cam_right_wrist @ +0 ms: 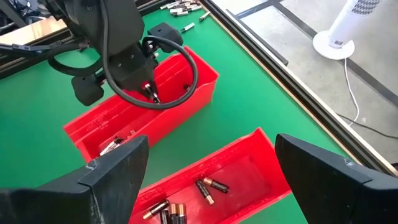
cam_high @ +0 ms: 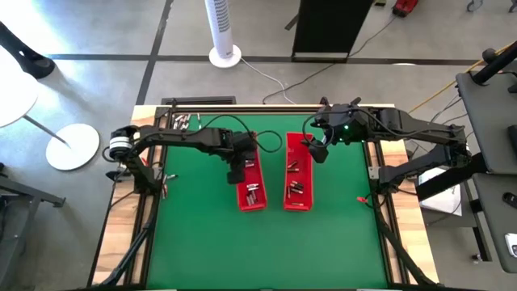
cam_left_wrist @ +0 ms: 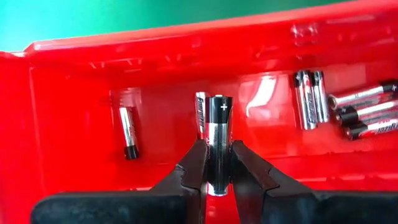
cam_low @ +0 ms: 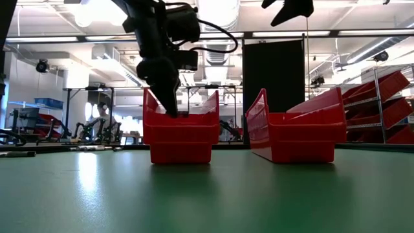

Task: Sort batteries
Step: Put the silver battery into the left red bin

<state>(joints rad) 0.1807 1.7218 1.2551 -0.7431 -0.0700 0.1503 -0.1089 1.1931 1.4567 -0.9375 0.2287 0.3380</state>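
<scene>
Left wrist view: the left gripper [cam_left_wrist: 217, 177] is clenched on one battery [cam_left_wrist: 219, 140], plus end showing, inside the left red tray [cam_left_wrist: 74, 93]. More batteries [cam_left_wrist: 348, 112] lie loose at about 2 o'clock of it. The right gripper [cam_right_wrist: 211, 168], fingers spread wide and empty, hangs over the right red tray [cam_right_wrist: 249, 146], probably clear of it.

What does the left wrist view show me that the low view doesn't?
Only the left wrist view: the battery clamped upright in the left gripper, plus end showing, and loose batteries lying on the tray floor. Only the low view: both red trays side by side, the second tray and the right gripper open high above it. Both: the left gripper lowered into the left tray.
</scene>
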